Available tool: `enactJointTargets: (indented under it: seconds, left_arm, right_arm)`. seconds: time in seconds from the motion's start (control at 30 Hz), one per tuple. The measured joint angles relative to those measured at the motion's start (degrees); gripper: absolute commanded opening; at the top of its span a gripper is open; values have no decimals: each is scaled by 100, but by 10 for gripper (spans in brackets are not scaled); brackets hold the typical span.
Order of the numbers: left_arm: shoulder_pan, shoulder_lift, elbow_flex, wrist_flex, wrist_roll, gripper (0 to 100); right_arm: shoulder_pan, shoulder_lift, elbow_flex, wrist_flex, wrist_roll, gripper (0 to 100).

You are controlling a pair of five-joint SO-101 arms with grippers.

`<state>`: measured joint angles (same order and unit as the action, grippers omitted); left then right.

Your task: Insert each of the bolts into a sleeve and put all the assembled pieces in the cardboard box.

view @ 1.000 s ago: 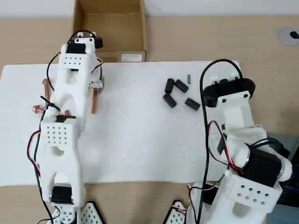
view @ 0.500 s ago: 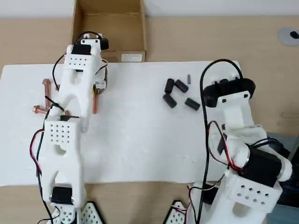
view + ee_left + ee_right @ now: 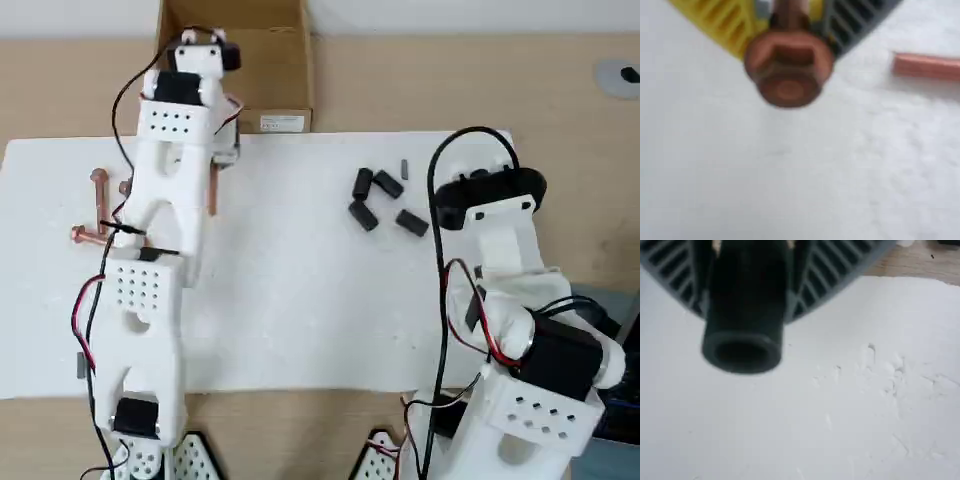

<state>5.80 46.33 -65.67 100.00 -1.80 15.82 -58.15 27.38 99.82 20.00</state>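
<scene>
Copper hex-head bolt (image 3: 788,70) sits clamped between the left gripper's (image 3: 790,17) yellow and grey fingers (image 3: 715,25) in the left wrist view, while the high view places it above the white foam mat (image 3: 300,300) near the brown cardboard box (image 3: 308,70). Right wrist view shows the right gripper (image 3: 747,265) clenched on a black cylindrical sleeve (image 3: 742,335); from above, four loose black sleeves (image 3: 362,183) lie clustered on the mat.

The left arm (image 3: 150,260) stretches far forward from its base, and the left pincer (image 3: 790,20) is clamped on a copper bolt (image 3: 788,70) — head toward the wrist camera. The right arm (image 3: 510,300) sits folded close to its base, the right pincer (image 3: 747,265) gripping a black sleeve (image 3: 742,325) — open end facing its camera.
</scene>
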Motion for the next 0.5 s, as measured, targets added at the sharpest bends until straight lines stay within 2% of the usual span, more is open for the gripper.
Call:
enactJointTargets:
  seconds: [0.27,0.5]
  left_arm:
    - [580,-1978,1125,18,132,2]
    - [738,-4000,2760,18,141,2]
  right_arm:
    - [0,-800,-88,-79,0,10]
    - [0,-1398,-44,-264,-114,10]
